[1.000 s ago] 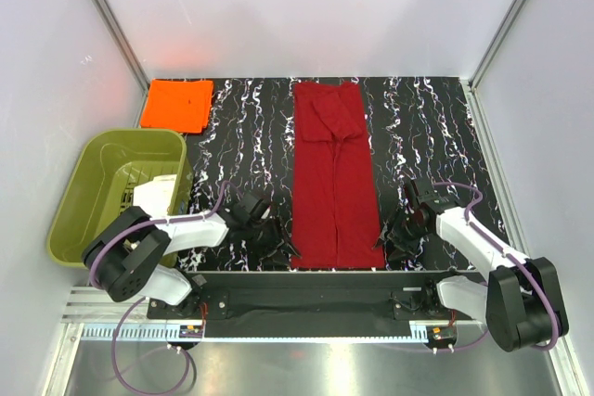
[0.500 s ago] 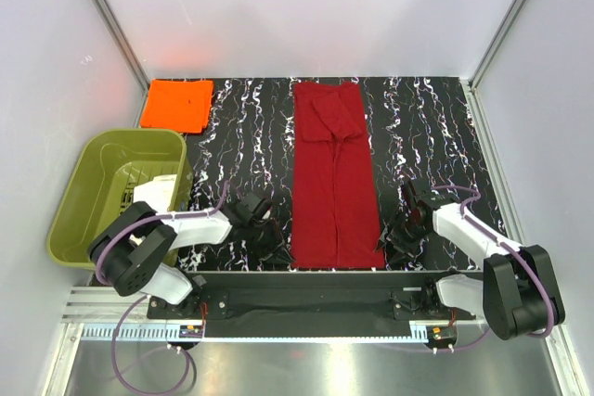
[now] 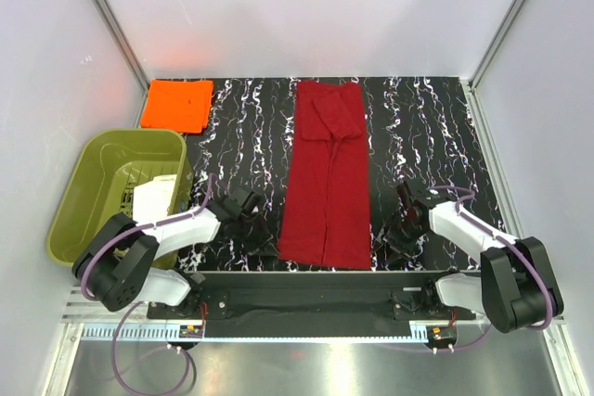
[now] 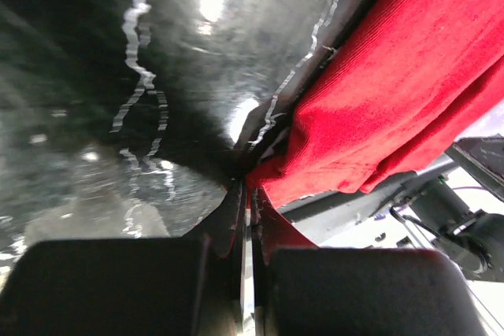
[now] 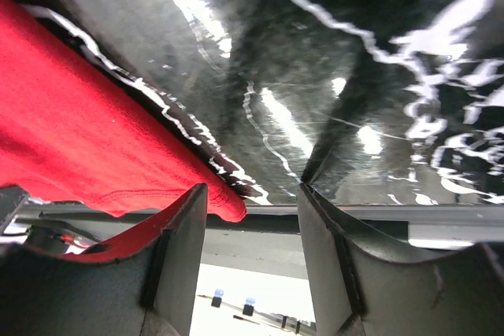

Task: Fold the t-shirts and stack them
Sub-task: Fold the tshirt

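Left gripper (image 4: pixel 246 197) pinched the red shirt's (image 4: pixel 394 100) near-left corner; right gripper (image 5: pixel 252 191) (jaws apart) flanked its near-right corner.

From above I can't see the left gripper (image 3: pixel 263 240) tips, they're buried under its own wrist at the red t-shirt (image 3: pixel 325 183) corner. Left wrist view: cloth runs off the right edge, the pinch is blurry, probably hem. Right wrist view: shirt cut off left.
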Motion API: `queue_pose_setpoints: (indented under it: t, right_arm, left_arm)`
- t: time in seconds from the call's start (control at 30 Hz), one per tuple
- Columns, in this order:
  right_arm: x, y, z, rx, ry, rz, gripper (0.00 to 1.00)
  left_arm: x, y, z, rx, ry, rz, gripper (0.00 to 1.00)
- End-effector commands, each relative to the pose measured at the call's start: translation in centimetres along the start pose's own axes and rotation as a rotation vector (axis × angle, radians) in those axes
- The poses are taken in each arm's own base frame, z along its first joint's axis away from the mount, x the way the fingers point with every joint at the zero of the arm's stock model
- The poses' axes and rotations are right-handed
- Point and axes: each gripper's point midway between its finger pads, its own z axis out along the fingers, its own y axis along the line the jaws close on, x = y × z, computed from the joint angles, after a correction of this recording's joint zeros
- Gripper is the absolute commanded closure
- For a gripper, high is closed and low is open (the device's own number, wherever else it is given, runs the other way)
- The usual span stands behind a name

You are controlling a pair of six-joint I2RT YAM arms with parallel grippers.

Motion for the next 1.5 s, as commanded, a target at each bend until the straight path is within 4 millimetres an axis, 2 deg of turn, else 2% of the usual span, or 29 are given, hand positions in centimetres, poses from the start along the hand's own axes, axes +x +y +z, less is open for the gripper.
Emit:
queue_pose_setpoints:
  t: [0.0,0.1,0.13,0.17,0.27,0.3,0.4,0.47,0.7,0.8,0.93,1.1,1.17,1.2,1.23,1.27,1.4,1.47]
  right_arm:
    - [0.0,1.7,0.0,-0.050,0.009,-0.012,0.44]
    - [0.7,2.1,0.4,-0.071,0.031,-0.025,0.45]
    - [0.9,2.4,0.5,-0.081,0.037,-0.036,0.45]
    - [0.9,2.6,0.4,-0.090,0.034,-0.043,0.45]
    - [1.2,2.9,0.2,-0.113,0.024,-0.053,0.45]
    - [1.3,2.9,0.2,-0.118,0.021,-0.053,0.45]
    - [1.8,2.5,0.6,-0.108,0.038,-0.049,0.46]
    - [2.2,2.0,0.9,-0.090,0.052,-0.051,0.46]
    - [2.9,2.2,1.6,-0.093,0.075,-0.066,0.50]
    - [3.0,2.3,1.8,-0.087,0.077,-0.076,0.50]
    - [2.9,2.1,2.0,-0.071,0.067,-0.083,0.50]
    - [3.0,2.0,2.3,-0.069,0.065,-0.087,0.54]
    - [3.2,2.0,2.3,-0.071,0.065,-0.093,0.61]
    - [3.3,1.8,2.3,-0.069,0.067,-0.089,0.64]
    - [3.3,1.8,2.3,-0.071,0.066,-0.087,0.70]
    - [3.4,1.9,2.2,-0.084,0.063,-0.091,0.81]
    - [3.7,2.0,1.5,-0.101,0.055,-0.085,1.00]
    - [3.8,2.3,1.1,-0.115,0.048,-0.087,1.00]
  left_arm:
    - [-1.0,3.4,-0.1,-0.131,-0.073,0.022,1.00]
    - [-0.9,3.1,0.1,-0.119,-0.052,0.033,1.00]
    - [-0.7,2.9,0.1,-0.116,-0.040,0.035,0.93]
    - [-0.6,2.9,0.1,-0.114,-0.032,0.042,0.75]
    - [-0.4,2.9,-0.1,-0.106,-0.029,0.047,0.56]
    - [-0.4,2.9,-0.4,-0.097,-0.039,0.050,0.44]
    - [-0.6,3.0,-0.6,-0.095,-0.057,0.064,0.32]
    - [-0.7,2.9,-0.4,-0.090,-0.056,0.084,0.31]
    - [-0.8,3.3,0.7,-0.122,-0.020,0.107,0.37]
    - [-0.8,3.3,0.9,-0.123,-0.014,0.120,0.43]
    - [-0.9,3.7,1.2,-0.141,-0.006,0.139,0.56]
    - [-0.4,3.8,1.2,-0.121,0.009,0.137,0.79]
    - [0.0,3.7,1.2,-0.112,0.017,0.134,0.85]
    - [0.2,3.7,1.1,-0.104,0.018,0.133,0.92]
    - [0.6,3.7,1.1,-0.104,0.026,0.140,0.95]
    - [0.8,3.6,1.2,-0.102,0.031,0.142,0.98]
    - [2.2,2.8,1.2,-0.078,0.060,0.169,1.00]
    - [2.5,2.1,0.9,-0.074,0.067,0.191,1.00]
